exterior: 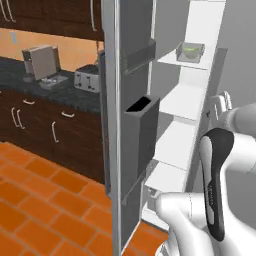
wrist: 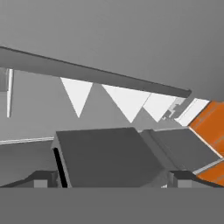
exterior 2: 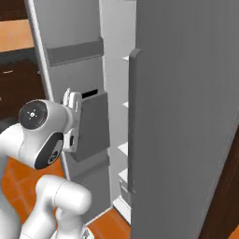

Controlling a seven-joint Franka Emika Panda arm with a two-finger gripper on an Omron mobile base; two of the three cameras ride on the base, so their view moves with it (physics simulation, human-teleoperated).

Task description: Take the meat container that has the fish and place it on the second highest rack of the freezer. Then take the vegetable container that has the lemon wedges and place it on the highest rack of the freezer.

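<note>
- The freezer (exterior: 170, 100) is standing with its left door (exterior: 127, 125) swung open toward the room, the shelves (exterior: 182, 100) stacked one above another inside to the right of that door.
- The vegetable container (exterior: 190, 51) is sitting on an upper shelf, the lemon wedges (exterior: 191, 50) lying in it.
- A door bin (exterior: 141, 131) is hanging on the inner face of the open door, with another bin (exterior: 139, 56) above it.
- A counter (exterior: 45, 90) is running along the wall to the left of the freezer, a toaster (exterior: 87, 78) resting on it near the door, and cabinets (exterior: 35, 125) sitting below.
- The gripper (exterior 2: 71, 99) is hanging just beside the door bin, in front of the shelves.
</note>
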